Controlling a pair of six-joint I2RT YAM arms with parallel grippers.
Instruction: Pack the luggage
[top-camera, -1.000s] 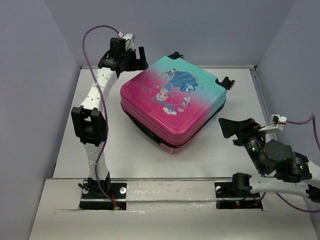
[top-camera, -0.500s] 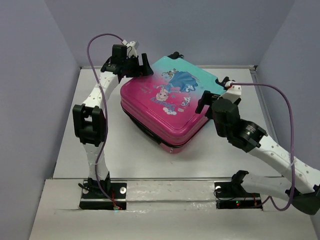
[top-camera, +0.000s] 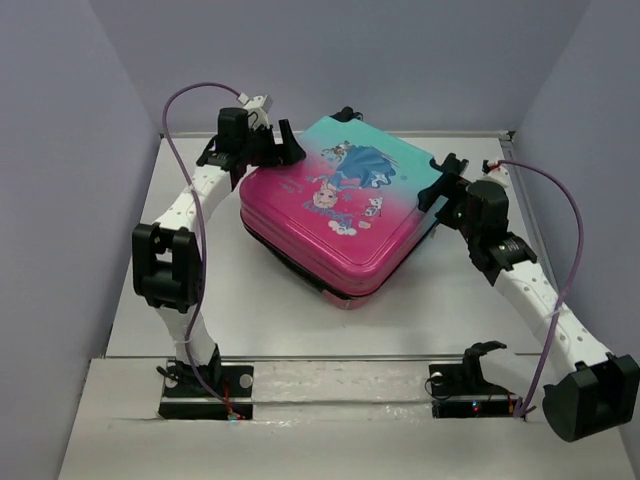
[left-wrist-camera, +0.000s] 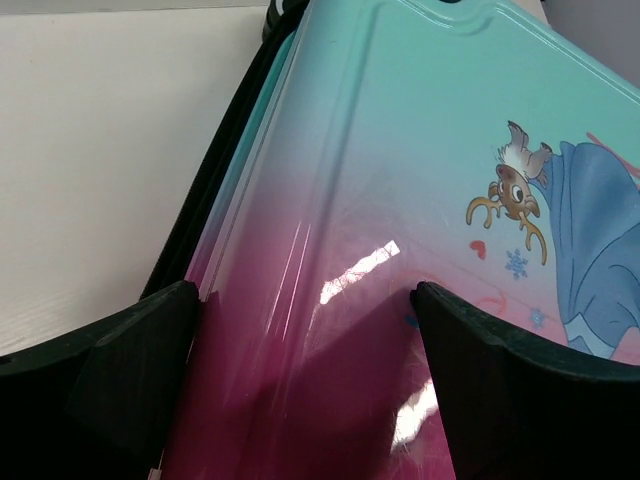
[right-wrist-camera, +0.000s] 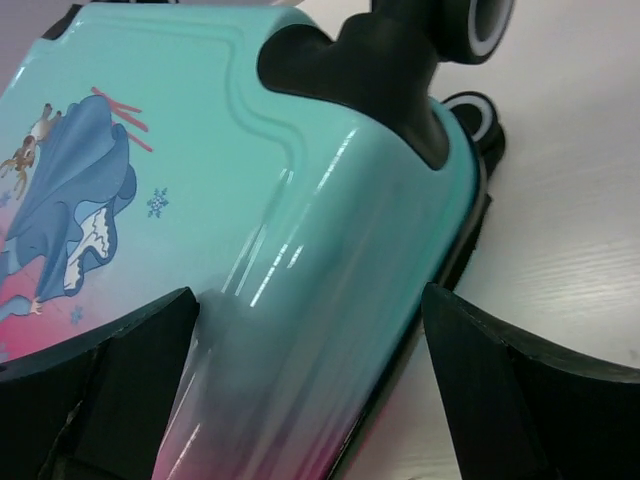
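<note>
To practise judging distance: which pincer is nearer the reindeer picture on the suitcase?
Left. The left pincer hovers at the left edge of the suitcase, just beside the reindeer; the right pincer is across from it, by the wheels.

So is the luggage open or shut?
Shut: the luggage lies flat, printed shell on top, both halves together. Zipped or not, cannot tell.

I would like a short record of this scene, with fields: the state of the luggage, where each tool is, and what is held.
luggage: lid down, lying flat on the table, printed side up
left tool: open, jaws either side of the shell's far-left edge
right tool: open, jaws either side of the teal edge, near a wheel
held: nothing
contact with shell: cannot tell
</note>
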